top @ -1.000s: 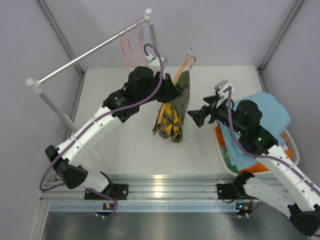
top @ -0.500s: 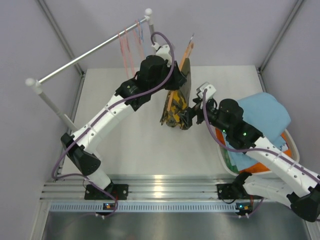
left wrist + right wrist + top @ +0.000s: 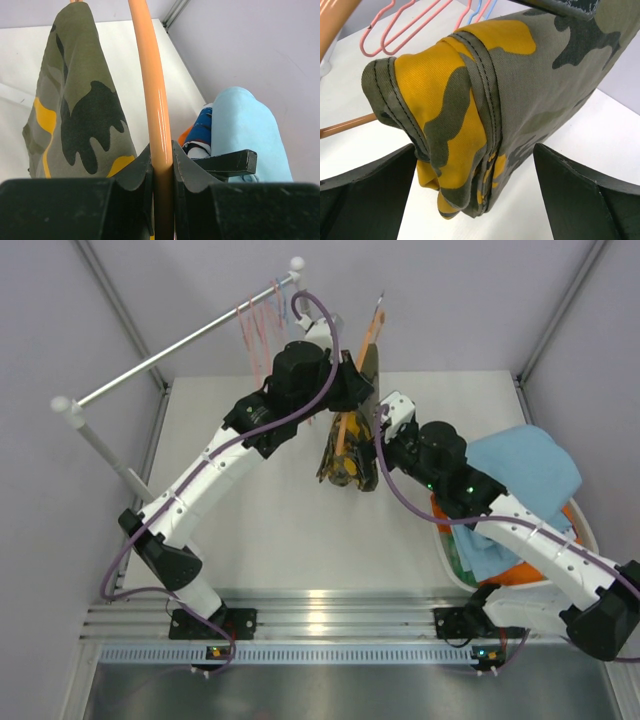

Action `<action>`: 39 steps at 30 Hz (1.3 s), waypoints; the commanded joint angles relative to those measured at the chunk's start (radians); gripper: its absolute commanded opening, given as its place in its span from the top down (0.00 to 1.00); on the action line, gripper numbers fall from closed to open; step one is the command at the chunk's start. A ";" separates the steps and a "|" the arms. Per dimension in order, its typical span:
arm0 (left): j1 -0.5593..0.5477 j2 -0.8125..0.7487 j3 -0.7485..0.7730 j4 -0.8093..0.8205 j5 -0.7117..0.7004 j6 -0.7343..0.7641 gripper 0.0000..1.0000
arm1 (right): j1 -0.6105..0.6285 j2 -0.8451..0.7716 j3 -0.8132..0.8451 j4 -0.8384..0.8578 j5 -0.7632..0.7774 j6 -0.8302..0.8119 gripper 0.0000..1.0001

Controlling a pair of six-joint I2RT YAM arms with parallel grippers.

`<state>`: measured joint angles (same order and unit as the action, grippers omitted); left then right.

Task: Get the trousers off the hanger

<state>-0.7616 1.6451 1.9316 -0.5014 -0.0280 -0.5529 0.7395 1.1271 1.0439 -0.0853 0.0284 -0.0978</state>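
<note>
Your left claw is clenched on the bar of the orange hanger, holding it above the far middle of the counter, and the camouflage trousers, olive with yellow patches, hang draped over that hanger. Your right claw is released, its two fingers spread wide to either side of the trousers' lower end; whether either finger touches the cloth, you cannot tell from these views. The light blue trousers lie heaped on a basket at the counter's right edge, and pink hangers hang on the rail by the far left corner.
</note>
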 commanded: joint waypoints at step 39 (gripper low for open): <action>0.005 -0.175 -0.276 0.116 -0.309 -0.199 1.00 | 0.023 -0.064 0.241 0.193 0.195 0.024 1.00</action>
<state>-0.7742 1.5337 1.6871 -0.4538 -0.2478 -0.7273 0.7536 1.1584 1.1782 -0.1177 0.1280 -0.0998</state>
